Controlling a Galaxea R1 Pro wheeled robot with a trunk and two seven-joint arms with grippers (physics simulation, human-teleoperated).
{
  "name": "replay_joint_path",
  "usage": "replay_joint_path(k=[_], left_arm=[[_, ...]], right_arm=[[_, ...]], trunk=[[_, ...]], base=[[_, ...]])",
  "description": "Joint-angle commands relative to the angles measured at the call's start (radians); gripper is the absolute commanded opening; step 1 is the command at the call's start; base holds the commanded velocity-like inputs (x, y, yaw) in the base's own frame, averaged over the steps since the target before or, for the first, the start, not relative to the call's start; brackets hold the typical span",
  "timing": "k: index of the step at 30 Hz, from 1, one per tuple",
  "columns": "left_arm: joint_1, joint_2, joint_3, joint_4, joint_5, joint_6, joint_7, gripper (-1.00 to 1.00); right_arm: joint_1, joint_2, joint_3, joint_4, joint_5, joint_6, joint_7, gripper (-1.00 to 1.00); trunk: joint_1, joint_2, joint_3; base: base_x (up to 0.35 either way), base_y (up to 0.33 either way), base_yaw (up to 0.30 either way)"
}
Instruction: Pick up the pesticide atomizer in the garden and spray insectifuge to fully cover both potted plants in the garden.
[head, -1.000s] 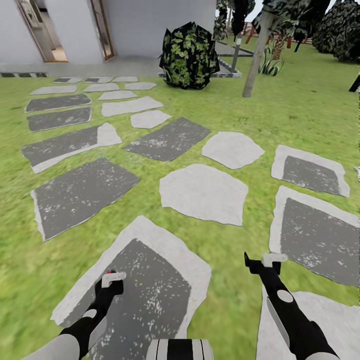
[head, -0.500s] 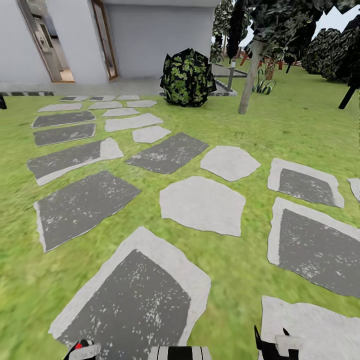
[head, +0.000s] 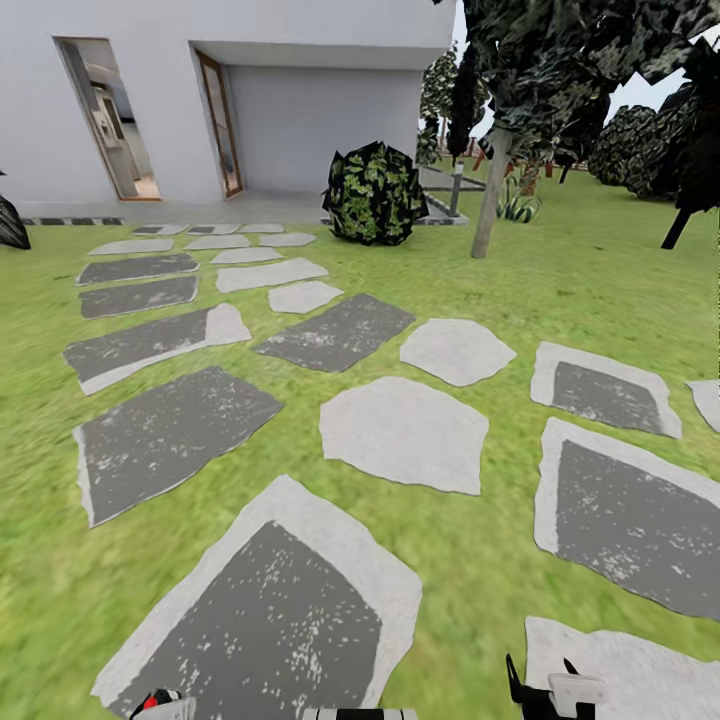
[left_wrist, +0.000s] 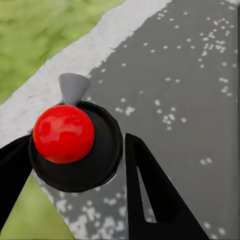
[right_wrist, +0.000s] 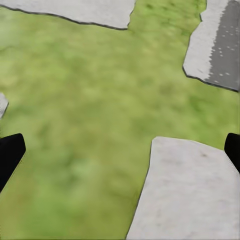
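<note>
Stretching ahead in the head view is the garden lawn (head: 560, 280), crossed by grey stepping stones (head: 405, 432) that run toward a white house (head: 300, 60) with an open doorway; a dark leafy bush (head: 375, 195) and a tree trunk (head: 487, 200) stand near the far end of the stones, and no potted plant is recognisable from here. At the bottom edge the two arms barely show. The right gripper (right_wrist: 120, 150) hangs over grass and a pale stone, its two dark fingers far apart at opposite edges of the right wrist view with nothing between them. The left gripper (left_wrist: 80, 165) is clamped on the pesticide atomizer (left_wrist: 75, 145): in the left wrist view the round black body sits snug between the two black fingers (left_wrist: 150, 200), touching both, with the red top (left_wrist: 63, 133) toward the camera and a small grey nozzle (left_wrist: 73, 87) beside it, above a dark speckled stone. The bottle looks like small, rigid plastic, probably light, with a smooth round wall that could twist or slip in a loose pinch. Holding it across the widest part of the body, below the cap, seems the sound choice, leaving the nozzle free to aim.
</note>
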Motion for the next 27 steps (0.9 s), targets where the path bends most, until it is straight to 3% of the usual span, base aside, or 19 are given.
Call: replay_joint_path(k=[1, 16, 27], left_arm=[[0.0, 0.0, 0.0, 0.001, 0.001, -0.003, 0.002, -1.0], [0.0, -0.002, 0.0, 0.005, 0.001, -0.003, 0.002, -1.0], [0.0, -0.003, 0.0, 0.008, 0.0, -0.003, 0.002, -1.0]], right_arm=[[0.0, 0.0, -0.003, 0.001, 0.001, -0.002, 0.001, 1.0], [0.0, 0.001, -0.003, 0.001, 0.0, -0.001, -0.002, 1.0], [0.0, 0.008, -0.005, 0.001, -0.002, -0.001, -0.004, 1.0]], trunk=[[-0.001, 0.0, 0.005], [-0.007, 0.004, 0.078], [-0.012, 0.006, 0.12]], base=[[0.0, 0.0, 0.0], [0.0, 0.0, -0.001], [0.0, 0.0, -0.225]])
